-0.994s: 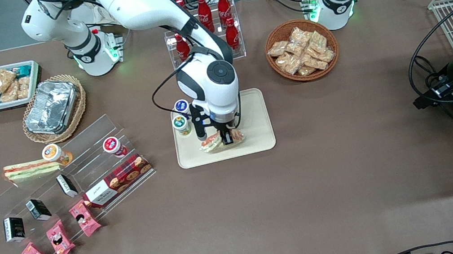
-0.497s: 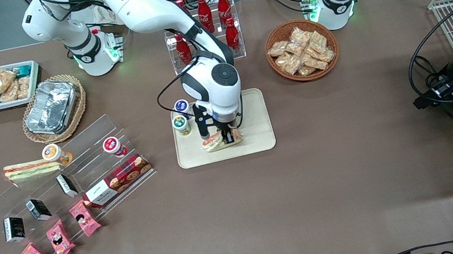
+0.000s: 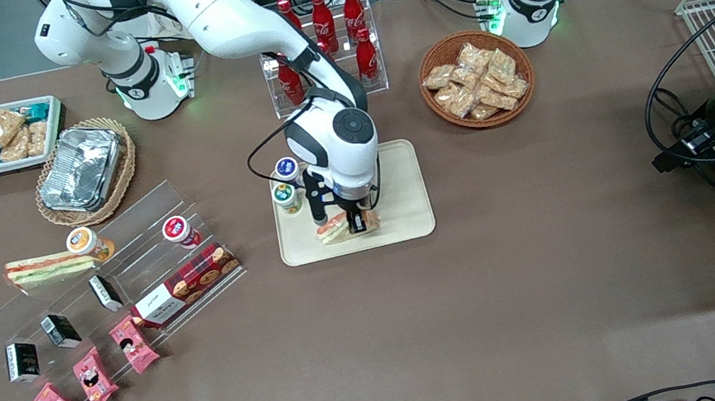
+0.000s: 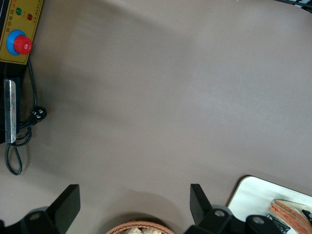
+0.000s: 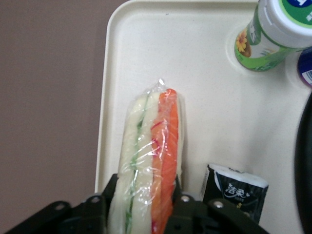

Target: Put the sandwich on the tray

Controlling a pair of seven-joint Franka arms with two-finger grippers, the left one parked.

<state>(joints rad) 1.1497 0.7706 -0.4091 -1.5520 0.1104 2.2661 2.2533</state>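
Right wrist view shows the hand (image 5: 146,202) letting go of the sandwich (image 5: 148,156) on edge over the tray (image 5: 209,122), close to its rim. A small black pack (image 5: 235,191) lies just beside the hand, two capped bottles (image 5: 270,36) farther along, with bare tray surface between.

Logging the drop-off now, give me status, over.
Gripper low over the tray, fingers opening around sandwich. Sandwich down at tray level. Small black pack and two bottles close beside.

The arm hides much of the sandwich (image 3: 333,228) and part of the tray (image 3: 408,214). The picture's edge cuts off the blue-lidded cup (image 5: 306,68).
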